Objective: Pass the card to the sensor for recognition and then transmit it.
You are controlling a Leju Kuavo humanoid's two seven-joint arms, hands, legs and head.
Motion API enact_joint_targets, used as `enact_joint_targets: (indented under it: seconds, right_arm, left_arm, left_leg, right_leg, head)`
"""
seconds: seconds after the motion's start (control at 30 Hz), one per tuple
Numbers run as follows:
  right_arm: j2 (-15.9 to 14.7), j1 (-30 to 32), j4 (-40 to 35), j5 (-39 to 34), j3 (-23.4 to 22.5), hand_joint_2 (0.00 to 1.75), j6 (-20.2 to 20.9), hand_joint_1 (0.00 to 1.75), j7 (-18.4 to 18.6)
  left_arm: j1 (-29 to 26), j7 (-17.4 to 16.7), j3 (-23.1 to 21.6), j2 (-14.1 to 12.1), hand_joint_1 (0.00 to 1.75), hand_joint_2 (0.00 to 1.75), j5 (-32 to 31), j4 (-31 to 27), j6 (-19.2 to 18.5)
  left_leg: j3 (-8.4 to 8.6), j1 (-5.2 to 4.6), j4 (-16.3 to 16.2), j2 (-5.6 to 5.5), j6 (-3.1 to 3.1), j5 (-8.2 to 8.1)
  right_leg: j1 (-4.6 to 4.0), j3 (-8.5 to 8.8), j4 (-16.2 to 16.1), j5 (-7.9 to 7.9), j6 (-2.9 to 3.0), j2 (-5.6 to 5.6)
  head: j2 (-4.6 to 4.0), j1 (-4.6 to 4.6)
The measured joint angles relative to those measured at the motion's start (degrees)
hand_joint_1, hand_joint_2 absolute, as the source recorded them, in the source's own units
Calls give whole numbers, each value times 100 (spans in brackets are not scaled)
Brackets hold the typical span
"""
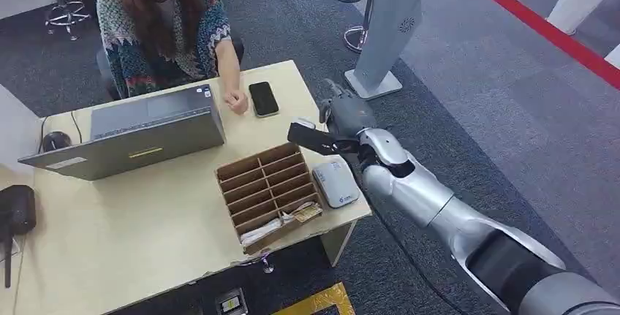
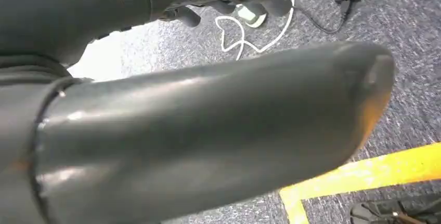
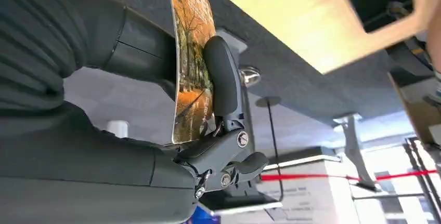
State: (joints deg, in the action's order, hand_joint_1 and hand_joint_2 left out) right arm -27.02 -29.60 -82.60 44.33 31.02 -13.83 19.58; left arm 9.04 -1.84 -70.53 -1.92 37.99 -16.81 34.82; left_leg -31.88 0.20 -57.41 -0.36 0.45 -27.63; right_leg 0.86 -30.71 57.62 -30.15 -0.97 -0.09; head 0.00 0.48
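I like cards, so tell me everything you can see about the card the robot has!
The card is thin, flat and stiff-looking. One face carries a picture of orange autumn trees; in the head view it is hardly visible. The right hand pinches it, thumb pressed on the picture side and fingers behind. It is held in the air at the desk's right edge, above and just beyond the white sensor, touching nothing but the hand.

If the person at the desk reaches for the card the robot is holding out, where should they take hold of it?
Take the free end of the card, the end pointing down toward the floor, coming from the desk side. The right hand pinches the opposite end, a finger pressed across its face, so that end is blocked; the free end hangs down beside the table.
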Motion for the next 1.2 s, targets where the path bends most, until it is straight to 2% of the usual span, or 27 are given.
enact_joint_targets:
  seconds: [0.2, 0.37, 0.5, 0.7, 0.93, 0.97, 1.0, 1.03, 1.2]
  right_arm:
    - [26, -661, -166, 35, 188, 175, 538, 175, 26]
    - [280, -1211, -21, -379, 479, 175, 844, 175, -116]
    - [639, -1769, 521, -571, 890, 175, 898, 175, -326]
    - [1220, -2386, 1393, -599, 1410, 175, 870, 175, -439]
    - [1725, -2774, 2337, -575, 1707, 175, 723, 175, -588]
    - [1775, -2821, 2466, -564, 1749, 175, 692, 154, -623]
    - [1816, -2851, 2591, -553, 1777, 175, 662, 98, -640]
    - [1858, -2879, 2710, -527, 1810, 175, 625, 2, -647]
    - [1974, -2930, 3124, -455, 1930, 175, 494, 0, -616]
  left_arm:
    - [113, -151, -26, 0, 0, 0, -273, 0, -171]
    - [265, -286, -79, 2, 0, 0, -472, 0, -334]
    - [356, -323, -111, 7, 0, 0, -568, 0, -387]
    - [381, -358, -114, 11, 0, 0, -634, 0, -411]
    - [379, -361, -111, 15, 0, 0, -627, 0, -407]
    - [379, -361, -111, 17, 0, 0, -632, 0, -407]
    - [379, -361, -111, 17, 0, 0, -634, 0, -407]
    - [378, -363, -111, 20, 0, 0, -638, 0, -404]
    - [377, -393, -111, 26, 0, 0, -660, 0, -380]
  left_leg:
    - [-4, 0, 1, -1, 0, 1]
    - [-9, 1, 1, -3, -1, 2]
    - [-12, 3, 1, -3, -4, 3]
    - [-18, 5, 1, -12, -4, 4]
    - [-18, 5, 0, -12, -4, 4]
    - [-18, 5, 0, -12, -4, 4]
    - [-18, 5, 0, -12, -4, 4]
    - [-18, 5, 0, -12, -4, 4]
    - [-15, 5, -1, -10, -4, 4]
  right_leg:
    - [0, 0, 1, 0, 0, -2]
    - [-2, -1, 7, 0, 0, -3]
    - [-4, -6, 9, 0, 0, -2]
    - [-6, -11, 12, -1, 1, -10]
    - [-6, -12, 11, -1, 2, -9]
    - [-6, -12, 11, -1, 2, -9]
    - [-6, -12, 11, -1, 2, -10]
    - [-6, -12, 11, -1, 2, -11]
    - [-6, -12, 11, -1, 2, -6]
  head:
    - [-2, 2]
    - [-2, 0]
    - [0, 0]
    - [0, 0]
    - [-2, 2]
    - [0, 2]
    - [0, 2]
    - [-2, 2]
    - [0, 0]
